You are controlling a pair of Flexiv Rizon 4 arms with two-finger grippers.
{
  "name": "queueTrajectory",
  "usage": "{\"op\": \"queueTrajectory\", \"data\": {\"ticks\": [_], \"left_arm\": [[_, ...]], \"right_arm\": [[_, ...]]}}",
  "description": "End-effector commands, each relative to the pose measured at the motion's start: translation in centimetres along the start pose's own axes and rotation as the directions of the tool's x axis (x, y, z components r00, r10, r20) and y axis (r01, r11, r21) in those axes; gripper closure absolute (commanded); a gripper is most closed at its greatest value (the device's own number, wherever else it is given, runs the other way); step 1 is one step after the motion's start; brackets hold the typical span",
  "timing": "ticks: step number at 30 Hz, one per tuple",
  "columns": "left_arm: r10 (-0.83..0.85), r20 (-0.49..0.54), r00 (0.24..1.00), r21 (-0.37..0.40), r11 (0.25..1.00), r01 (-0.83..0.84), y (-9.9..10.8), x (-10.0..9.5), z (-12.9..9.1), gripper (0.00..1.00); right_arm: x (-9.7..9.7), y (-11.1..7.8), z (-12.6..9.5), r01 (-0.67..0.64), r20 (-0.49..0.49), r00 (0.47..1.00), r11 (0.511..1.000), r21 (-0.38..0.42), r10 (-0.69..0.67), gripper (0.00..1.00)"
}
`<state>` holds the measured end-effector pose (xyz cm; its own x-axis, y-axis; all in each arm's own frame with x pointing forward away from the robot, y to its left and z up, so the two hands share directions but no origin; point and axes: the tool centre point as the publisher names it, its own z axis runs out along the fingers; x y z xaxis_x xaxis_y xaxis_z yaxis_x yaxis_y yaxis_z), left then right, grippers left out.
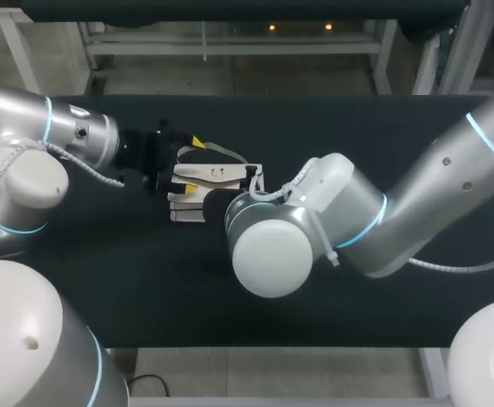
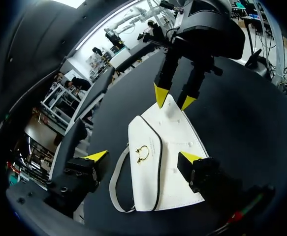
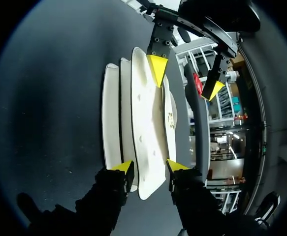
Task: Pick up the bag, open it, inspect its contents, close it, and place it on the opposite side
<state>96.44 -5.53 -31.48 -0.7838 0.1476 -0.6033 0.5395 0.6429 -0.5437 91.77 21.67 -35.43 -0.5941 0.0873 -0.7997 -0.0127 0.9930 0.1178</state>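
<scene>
While the right gripper [image 3: 148, 167] was clamped on the near end of the white bag [image 3: 145, 123], with a yellow tip against each face of its front panel, the rest of the bag ran straight ahead of the fingers. Its pleated side panels were stacked just beside the held one.

At the bag's far end hung the left gripper [image 2: 143, 157], spread wide and released. The bag lay between its fingers, one tip just at the bag's edge and the other well clear. A thin grey strap [image 2: 114, 189] looped out beside that clear finger, and a small gold clasp [image 2: 142, 153] sat on the flap between the two. Beneath everything lay the dark table [image 1: 145, 280].

The bag looked small and light. Its panels seemed fairly stiff, while the folds would likely give under pressure. The smooth skin could slip in the pads, so a firm pinch on the body's edge seemed safer than the limp strap. The flap's rim near the clasp looked the best place to open it.
</scene>
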Motion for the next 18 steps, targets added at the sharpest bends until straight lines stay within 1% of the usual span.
{"op": "queueTrajectory", "data": {"ticks": [1,3,6,12,14,16,18], "left_arm": [[-0.030,0.002,1.000,-0.013,0.999,0.030,-0.9,0.5,-2.0,0.00],[-0.047,-0.001,0.999,-0.023,0.999,0.047,-1.0,0.7,-2.6,0.00],[-0.075,-0.010,0.997,-0.045,0.996,0.075,-1.2,0.9,-3.5,0.00],[-0.140,-0.066,0.988,-0.118,0.984,0.132,-1.6,1.8,-5.2,0.00],[-0.163,-0.080,0.983,-0.148,0.978,0.150,-1.7,2.2,-5.9,0.00],[-0.193,-0.101,0.976,-0.171,0.970,0.174,-1.6,2.7,-6.6,0.00],[-0.218,-0.113,0.969,-0.202,0.960,0.192,-1.6,3.3,-7.2,0.00]], "right_arm": [[-0.5,-0.8,-1.4,0.000,0.007,1.000,0.998,-0.064,0.000,0.00],[-1.1,-0.8,-1.9,0.003,-0.003,1.000,0.998,-0.069,-0.004,0.00],[-2.0,-1.0,-2.6,0.016,-0.040,0.999,0.999,-0.028,-0.017,0.00],[-3.8,-1.5,-3.7,0.006,-0.112,0.994,1.000,-0.021,-0.009,0.00],[-4.3,-1.6,-4.0,0.000,-0.143,0.990,0.999,-0.035,-0.005,0.00],[-4.8,-1.6,-4.1,0.013,-0.160,0.987,1.000,-0.010,-0.014,0.00],[-5.2,-1.7,-4.0,0.010,-0.189,0.982,1.000,-0.014,-0.012,0.00]]}}
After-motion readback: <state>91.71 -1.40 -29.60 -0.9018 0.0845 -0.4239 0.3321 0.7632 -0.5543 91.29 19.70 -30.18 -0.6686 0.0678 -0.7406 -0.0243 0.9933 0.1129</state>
